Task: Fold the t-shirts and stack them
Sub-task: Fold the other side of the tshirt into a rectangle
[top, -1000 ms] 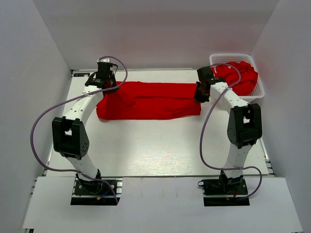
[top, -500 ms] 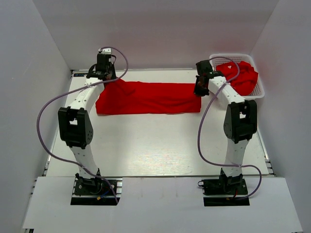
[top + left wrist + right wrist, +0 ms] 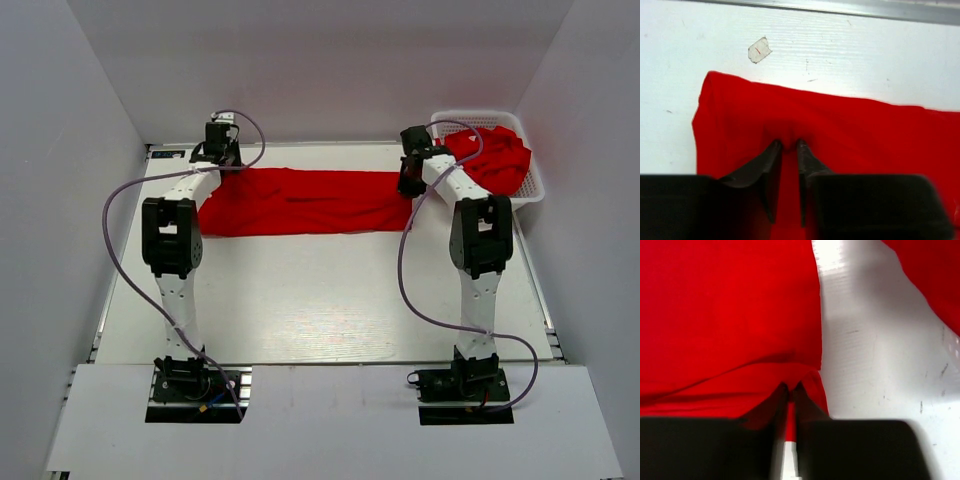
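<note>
Left claw: your left claw (image 3: 787,145) is pressed nearly together, only a narrow slit between the jaws. Red cloth puckers up into its tips, so it appears to pinch the folded t-shirt (image 3: 300,200) just inside that shirt's end.
Right claw: your right claw (image 3: 790,387) is pressed together on the shirt's hem, right at the corner, with a thin strip of red caught between the jaws.
Why held so: you have one claw at each end, so the band of cloth runs taut and straight between them. This looks like a hold for laying the fold flat on the worktop (image 3: 320,290).
T-shirt's place: it stretches from one claw to the other, lying on the worktop under both.
T-shirt's look: plain bright red with no print, folded to a long narrow band. Its far edge is straight, its near edge a little wavy, and soft creases run near the right claw.
Others waiting: a heap of t-shirts (image 3: 495,160), crumpled, sits in the white lattice basket (image 3: 500,114) just beyond and outboard of the right claw.
Beyond the left claw: bare worktop with a small pale scrap (image 3: 759,49) on it.
Your next step, as a judgement: let go only once the cloth rests flat, or the ends may spring back.
</note>
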Robot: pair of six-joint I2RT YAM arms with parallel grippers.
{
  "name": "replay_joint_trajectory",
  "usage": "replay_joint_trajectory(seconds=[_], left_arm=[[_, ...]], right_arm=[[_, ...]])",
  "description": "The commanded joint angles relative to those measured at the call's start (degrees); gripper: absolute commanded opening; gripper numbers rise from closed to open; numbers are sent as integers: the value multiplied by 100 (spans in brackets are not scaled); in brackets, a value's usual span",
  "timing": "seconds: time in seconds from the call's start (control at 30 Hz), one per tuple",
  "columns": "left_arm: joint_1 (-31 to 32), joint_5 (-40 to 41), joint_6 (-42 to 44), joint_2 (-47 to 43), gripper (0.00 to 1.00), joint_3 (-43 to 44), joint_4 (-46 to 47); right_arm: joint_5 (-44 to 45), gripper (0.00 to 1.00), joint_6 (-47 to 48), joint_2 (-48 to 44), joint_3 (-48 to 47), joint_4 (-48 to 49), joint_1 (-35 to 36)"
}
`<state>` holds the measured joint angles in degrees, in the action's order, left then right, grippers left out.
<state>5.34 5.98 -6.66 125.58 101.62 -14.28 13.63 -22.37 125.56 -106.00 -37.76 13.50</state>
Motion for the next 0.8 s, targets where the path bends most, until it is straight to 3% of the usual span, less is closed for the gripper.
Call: replay_joint_trajectory(seconds=[0.0,0.03,0.1,0.13,0.17,0.23,0.4,0.77], left_arm=[[-86,-193,-11,27,34,542,164],[-86,-193,-11,106,50,699,-20],[-86,-193,-11,168,62,937,-319],[-86,-11,-63,169,85,1217,-738],[-86,78,-64,169,92,1306,-899],[-138,324,-117,108,100,1421,-1233],[-139,247,-117,-532,100,1290,-1568],[-25,-958,-987,-1624,100,-1539,-1156]], right_arm=[[70,19,242,13,-395,269,-58],[9,43,285,4,-422,278,-49],[-105,66,426,-49,-483,243,-40],[-176,78,479,-145,-536,243,-40],[-194,83,531,-180,-528,216,-23],[-316,88,663,-381,-510,251,-5],[-993,90,953,-646,-378,409,56],[-1600,90,1138,38,-913,769,232]])
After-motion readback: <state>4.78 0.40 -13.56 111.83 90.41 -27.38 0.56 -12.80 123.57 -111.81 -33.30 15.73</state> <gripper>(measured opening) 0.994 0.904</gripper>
